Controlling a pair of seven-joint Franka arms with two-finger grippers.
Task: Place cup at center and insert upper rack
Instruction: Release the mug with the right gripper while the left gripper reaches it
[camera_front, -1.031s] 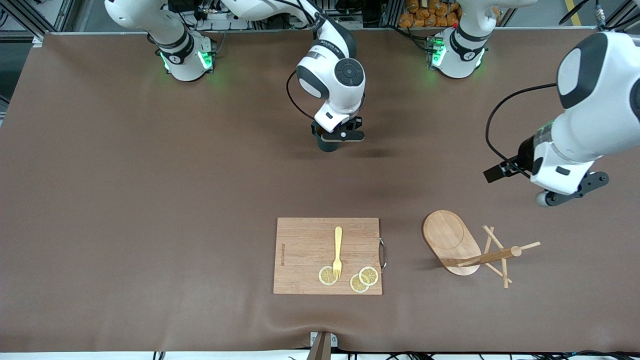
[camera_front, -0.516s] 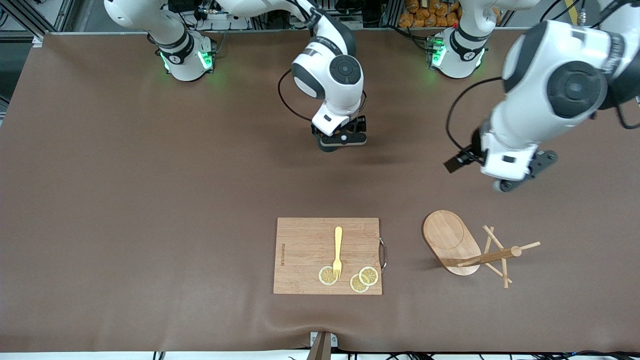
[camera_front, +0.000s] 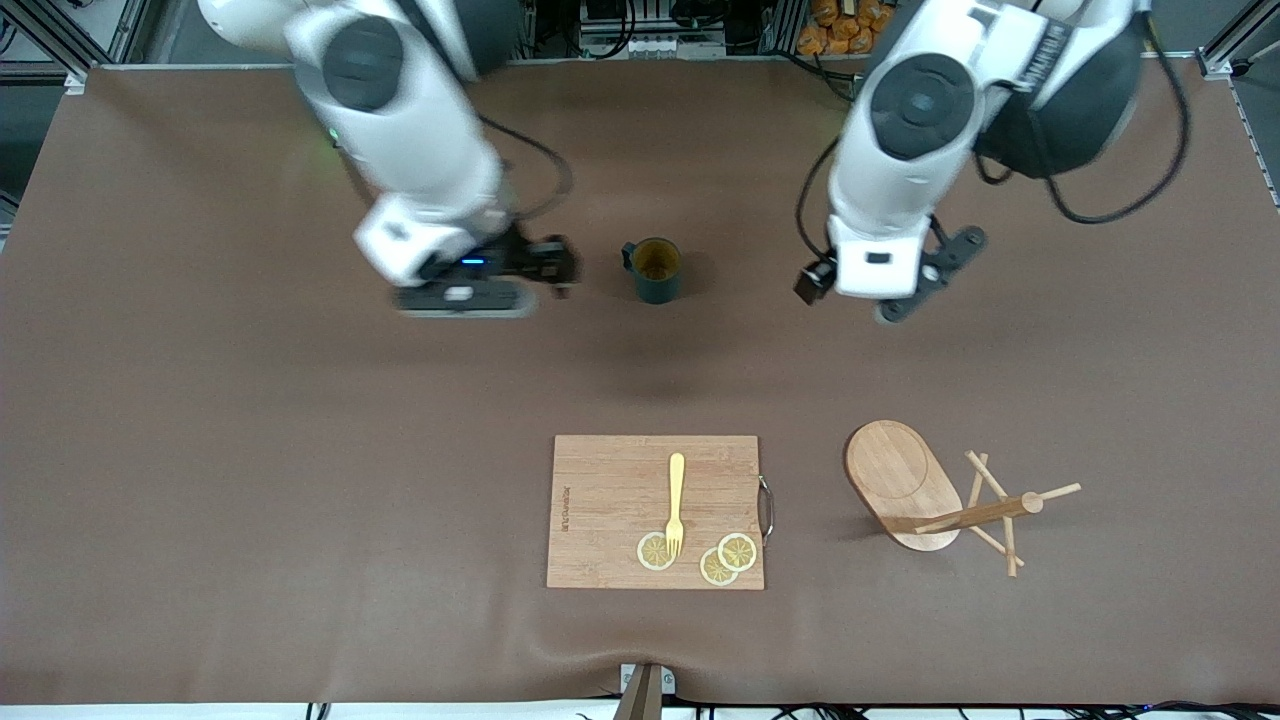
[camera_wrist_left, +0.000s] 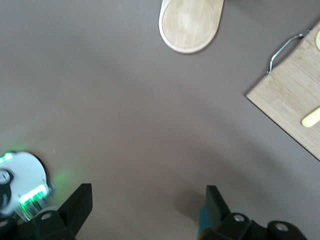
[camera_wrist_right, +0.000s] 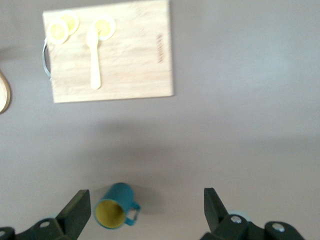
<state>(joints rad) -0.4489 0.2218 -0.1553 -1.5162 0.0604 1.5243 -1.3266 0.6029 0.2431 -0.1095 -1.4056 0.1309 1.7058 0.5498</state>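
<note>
The cup (camera_front: 655, 270) stands upright and alone on the surface (camera_front: 200, 450), in the upper middle of the front view, touched by neither arm; the placing step looks done. The upper rack (camera_front: 935, 497) stands upright in the lower right of that frame, toward the left arm's end of the surface and nearer to the front camera than the cup. Its oval base lies flat, and its post rises upright from the base, with the thin pegs crossing at the post's end. The left gripper (camera_front: 925, 280) hangs in the air over bare surface beside the cup, fingers (camera_wrist_left: 77, 205) spread wide with nothing between them. The right gripper (camera_front: 470, 285) is over bare surface toward the right arm's end, fingers (camera_wrist_right: 75, 210) spread and empty too; that arm is moving away from the cup. Judgement: the left arm is the nearer of the 2 to the rack, which lies down-frame from its fingers. A grasp would likely want the fingers set across the post's long axis. The cutting board (camera_front: 655, 512) with fork (camera_front: 676, 502) and lemon slices (camera_front: 728, 558) sits beside the rack, apart from it.
</note>
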